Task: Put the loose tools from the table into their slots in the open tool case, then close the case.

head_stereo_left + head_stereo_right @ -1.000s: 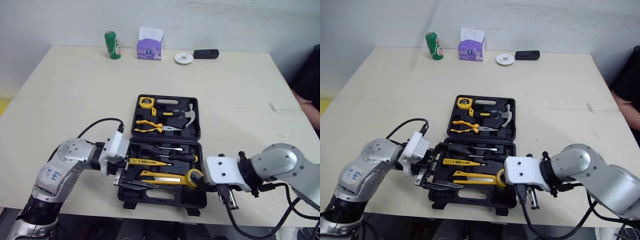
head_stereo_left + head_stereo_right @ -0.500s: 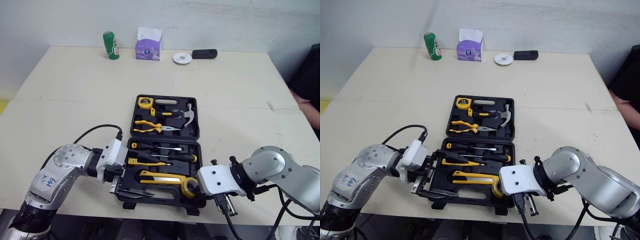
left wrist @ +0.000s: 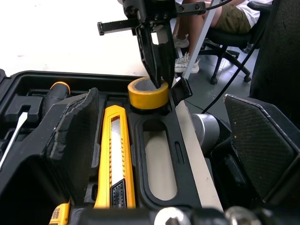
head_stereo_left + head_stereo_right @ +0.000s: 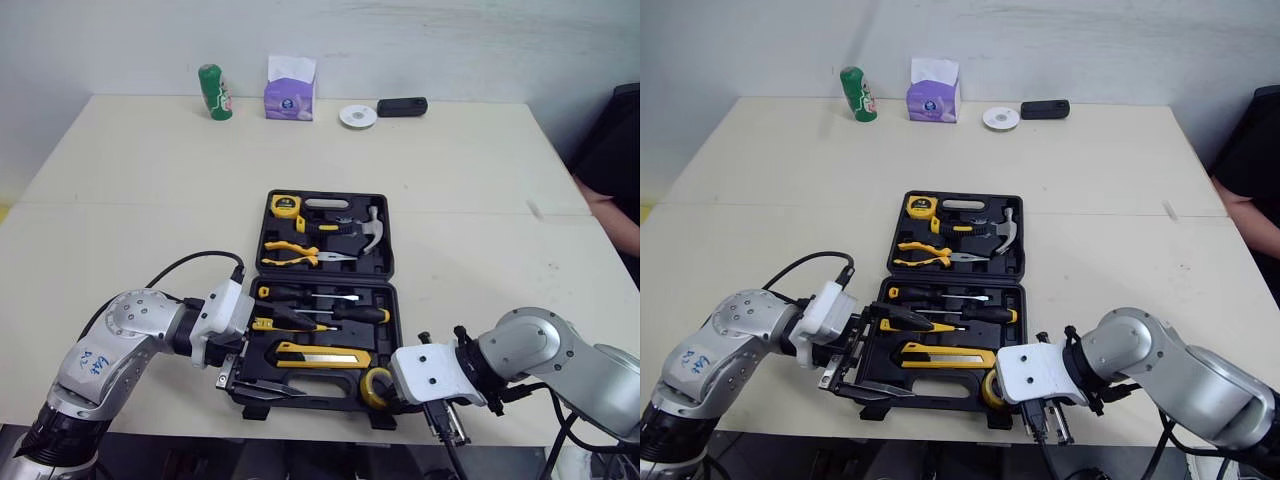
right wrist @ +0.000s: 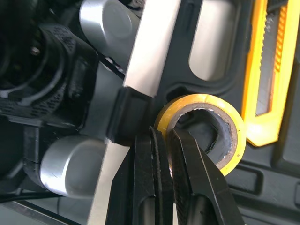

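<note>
The black tool case lies open in front of me, lid half farther away. My right gripper is shut on the wall of the yellow tape roll, which sits at the case's near right corner. My left gripper is open at the near left corner, one finger over the tray and the other outside the front wall. A yellow utility knife and screwdrivers lie in the near half. Pliers, a hammer and a tape measure sit in the lid.
A green can, a purple tissue box, a white disc and a black device stand along the far edge. A person's arm shows at the right. The case's front reaches the near table edge.
The right gripper has carried the tape roll toward the case's near right corner. The left gripper has slid a little nearer along the case's left side. The camera has drifted slightly.
</note>
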`<control>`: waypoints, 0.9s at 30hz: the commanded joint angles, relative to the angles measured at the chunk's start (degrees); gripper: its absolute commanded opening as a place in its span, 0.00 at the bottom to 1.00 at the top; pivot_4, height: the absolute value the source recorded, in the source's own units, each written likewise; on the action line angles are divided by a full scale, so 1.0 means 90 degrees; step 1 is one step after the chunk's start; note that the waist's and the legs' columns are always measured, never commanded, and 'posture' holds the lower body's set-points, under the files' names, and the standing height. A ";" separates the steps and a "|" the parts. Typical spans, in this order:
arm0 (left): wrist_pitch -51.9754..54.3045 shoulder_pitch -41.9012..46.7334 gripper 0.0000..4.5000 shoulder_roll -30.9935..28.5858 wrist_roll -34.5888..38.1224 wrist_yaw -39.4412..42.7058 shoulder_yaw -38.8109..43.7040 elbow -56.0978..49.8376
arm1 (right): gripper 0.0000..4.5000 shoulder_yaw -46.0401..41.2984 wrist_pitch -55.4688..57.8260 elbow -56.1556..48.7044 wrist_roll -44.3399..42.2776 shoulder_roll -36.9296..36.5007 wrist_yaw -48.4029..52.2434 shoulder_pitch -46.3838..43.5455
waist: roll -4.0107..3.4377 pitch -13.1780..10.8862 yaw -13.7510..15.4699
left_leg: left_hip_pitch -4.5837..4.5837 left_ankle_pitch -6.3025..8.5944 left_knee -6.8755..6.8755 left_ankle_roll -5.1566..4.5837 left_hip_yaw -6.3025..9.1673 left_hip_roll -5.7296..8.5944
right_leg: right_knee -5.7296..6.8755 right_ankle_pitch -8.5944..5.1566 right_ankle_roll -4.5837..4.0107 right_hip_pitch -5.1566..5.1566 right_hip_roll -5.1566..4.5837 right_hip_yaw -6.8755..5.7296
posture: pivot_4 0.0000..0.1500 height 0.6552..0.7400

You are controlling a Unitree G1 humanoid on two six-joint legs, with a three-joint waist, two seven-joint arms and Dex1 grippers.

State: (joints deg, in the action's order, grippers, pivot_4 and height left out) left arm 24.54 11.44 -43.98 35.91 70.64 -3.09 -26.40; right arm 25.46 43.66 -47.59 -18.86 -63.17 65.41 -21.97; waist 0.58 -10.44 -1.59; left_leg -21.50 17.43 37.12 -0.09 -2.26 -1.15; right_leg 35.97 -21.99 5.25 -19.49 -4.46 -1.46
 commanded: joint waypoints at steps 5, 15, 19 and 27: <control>0.0000 -0.0040 1.00 -0.0067 0.0081 -0.0049 0.0104 -0.0222 | 0.01 0.0202 -0.0057 0.0110 0.0382 0.0199 0.0024 -0.0201 | 0.0000 0.0000 -0.0010 | 0.0000 0.0000 0.0000 0.0000 0.0000 0.0000 | 0.0001 0.0000 0.0000 -0.0001 0.0000 0.0000 | 1.00 1.00; 0.0036 0.0027 1.00 -0.0047 0.0079 -0.0140 0.0076 -0.0209 | 0.01 0.0361 0.0196 0.0219 0.0450 0.0424 0.0067 -0.0314 | 0.0002 0.0001 -0.0029 | 0.0006 -0.0001 -0.0001 0.0001 0.0001 -0.0001 | 0.0003 0.0000 -0.0001 0.0001 0.0001 0.0000 | 1.00 1.00; 0.0033 0.0061 1.00 -0.0032 0.0056 -0.0166 0.0067 -0.0191 | 0.01 0.0303 0.0346 0.0241 0.0373 0.0488 0.0111 -0.0338 | 0.0002 0.0001 -0.0022 | 0.0008 -0.0002 -0.0001 0.0002 0.0002 -0.0001 | 0.0007 0.0000 -0.0002 0.0002 0.0000 0.0000 | 1.00 1.00; 0.0020 0.0136 1.00 -0.0020 0.0022 -0.0213 0.0038 -0.0137 | 0.01 -0.0237 0.0641 0.0231 -0.0365 0.0589 0.0303 -0.0231 | 0.0002 0.0001 -0.0011 | 0.0007 -0.0002 -0.0002 0.0002 0.0002 -0.0001 | 0.0006 0.0000 -0.0002 0.0001 0.0000 0.0000 | 1.00 1.00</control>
State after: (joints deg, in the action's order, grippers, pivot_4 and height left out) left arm 24.96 12.26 -43.96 35.84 68.78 -3.11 -26.38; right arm 25.97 48.53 -44.53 -18.70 -58.43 67.24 -24.10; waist 0.60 -10.43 -1.68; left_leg -21.44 17.42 37.11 -0.08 -2.24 -1.16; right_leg 36.02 -21.99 5.23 -19.48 -4.47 -1.46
